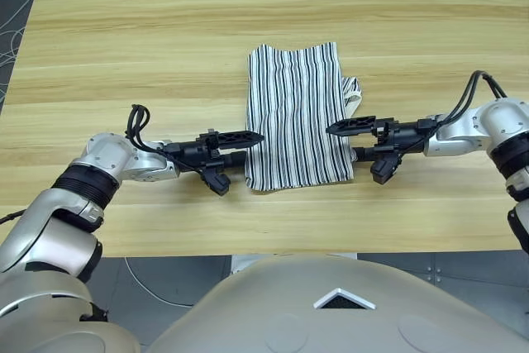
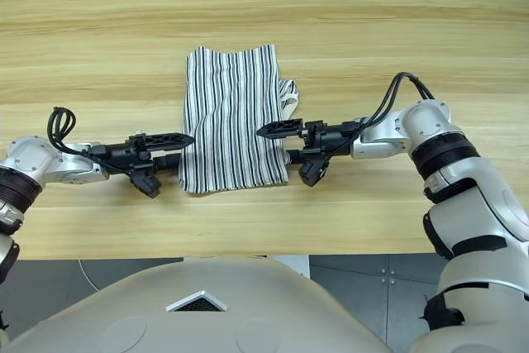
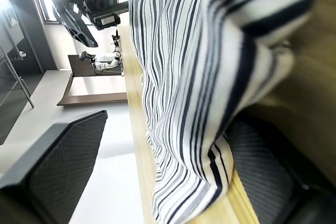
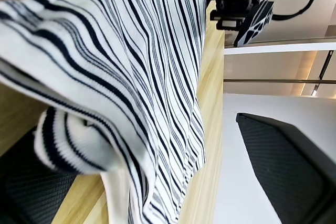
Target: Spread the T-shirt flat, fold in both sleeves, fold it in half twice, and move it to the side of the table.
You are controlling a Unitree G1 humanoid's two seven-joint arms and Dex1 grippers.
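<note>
Left end effector (image 1: 252, 148): released, straddling side edge of T-shirt (image 1: 297, 113) | right end effector (image 1: 343, 142): released, straddles opposite edge | T-shirt: narrow folded strip, lies flat on worktop (image 1: 124, 39) between both end effectors | handling: likely light, limp, layers slide; pinch all layers at edges.

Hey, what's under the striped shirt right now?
The wooden table shows around the shirt. The left gripper and right gripper, both open, each have one finger beneath a side edge. Anything under the middle is covered.
</note>
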